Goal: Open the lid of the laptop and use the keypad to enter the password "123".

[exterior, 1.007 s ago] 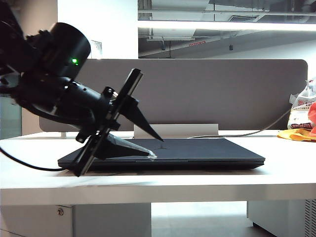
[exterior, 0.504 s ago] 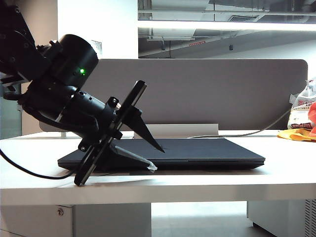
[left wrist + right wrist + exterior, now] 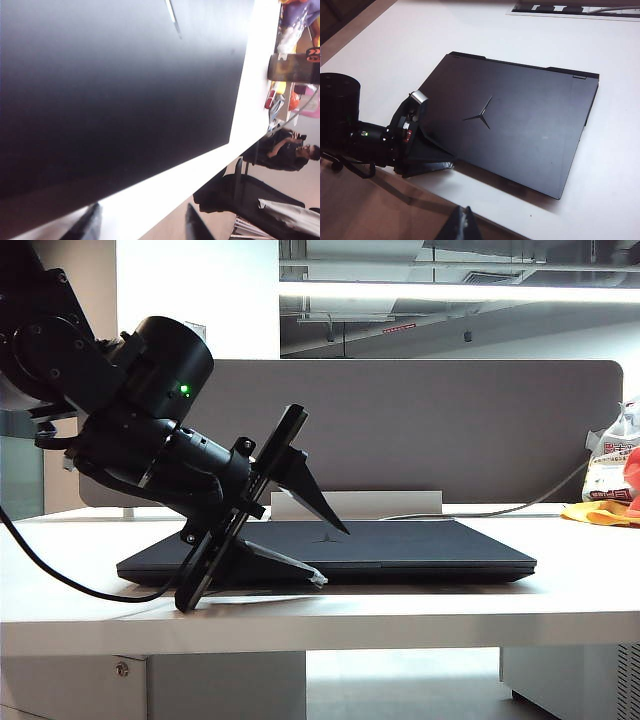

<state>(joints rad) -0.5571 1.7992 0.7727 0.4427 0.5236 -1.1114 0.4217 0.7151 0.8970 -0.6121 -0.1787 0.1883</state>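
laptop (image 3: 380,545) shut flat on surface (image 3: 560,590) | lid (image 3: 520,125) thin, stiff, slick: lift at front edge | left hand (image 3: 330,552) spread wide astride that edge | right hand (image 3: 462,225) aloft, fingers together

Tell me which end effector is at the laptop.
The left end effector: its open jaws straddle an edge of the closed laptop. The right end effector hangs above the scene, looking down on it and touching nothing.

A white table (image 3: 420,605) spans the lower frame — behind it stands a grey rounded-corner partition board (image 3: 450,430). Upper right, a long ceiling light strip (image 3: 460,290) glows beneath exposed ducts; a white wall (image 3: 195,295) rises upper left.
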